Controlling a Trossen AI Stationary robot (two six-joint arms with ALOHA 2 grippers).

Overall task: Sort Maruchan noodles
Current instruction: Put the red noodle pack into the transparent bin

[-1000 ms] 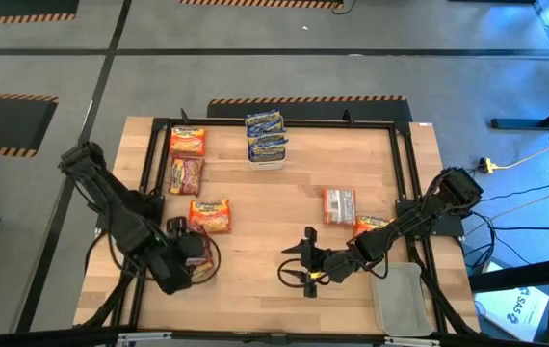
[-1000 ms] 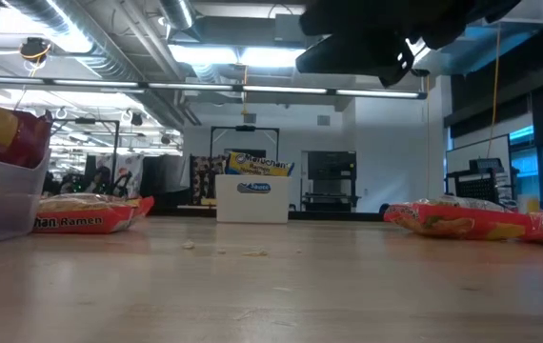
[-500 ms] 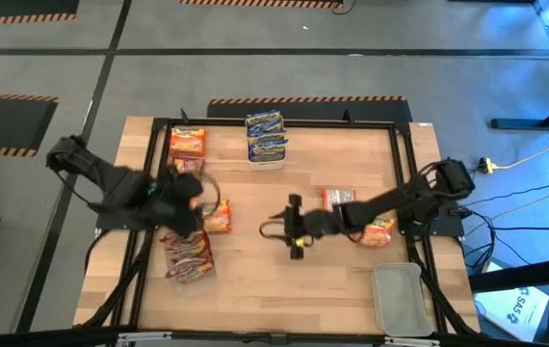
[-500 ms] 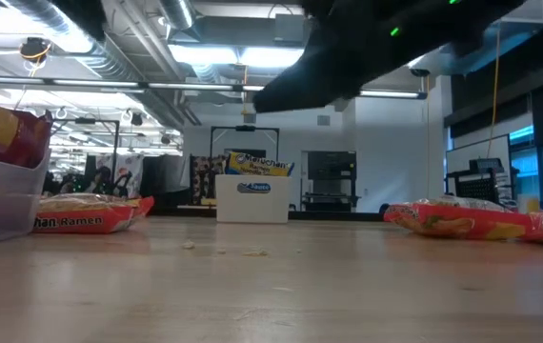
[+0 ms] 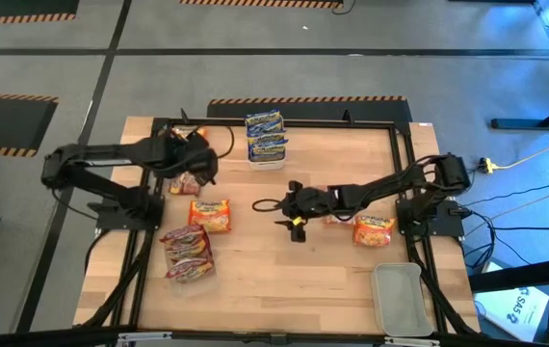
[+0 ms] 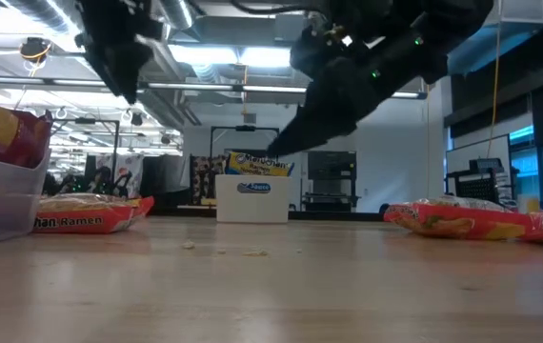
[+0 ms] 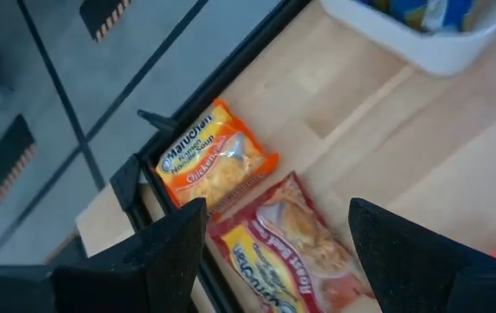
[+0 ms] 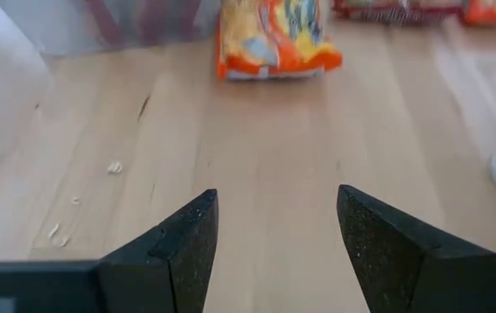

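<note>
Both tools are held open and empty above the table [image 5: 284,280], with the noodle packets spread beneath.

The left tool [image 5: 200,166] is positioned over the red packet [image 7: 287,239] near the table's far left edge, its fingers [image 7: 165,248] seen well apart with nothing between them; an orange packet [image 7: 216,161] lies just beside the red one. The right tool [image 5: 294,204] is hung over bare wood near the middle, its fingers [image 8: 187,235] parted and empty, facing another orange packet [image 8: 274,35]. Blue packets [image 5: 266,135] are stood in a white tub [image 6: 252,200] at the far edge, red packets [image 5: 188,253] are stacked in a clear tub at the near left, and two more packets [image 5: 374,229] lie at the right.
</note>
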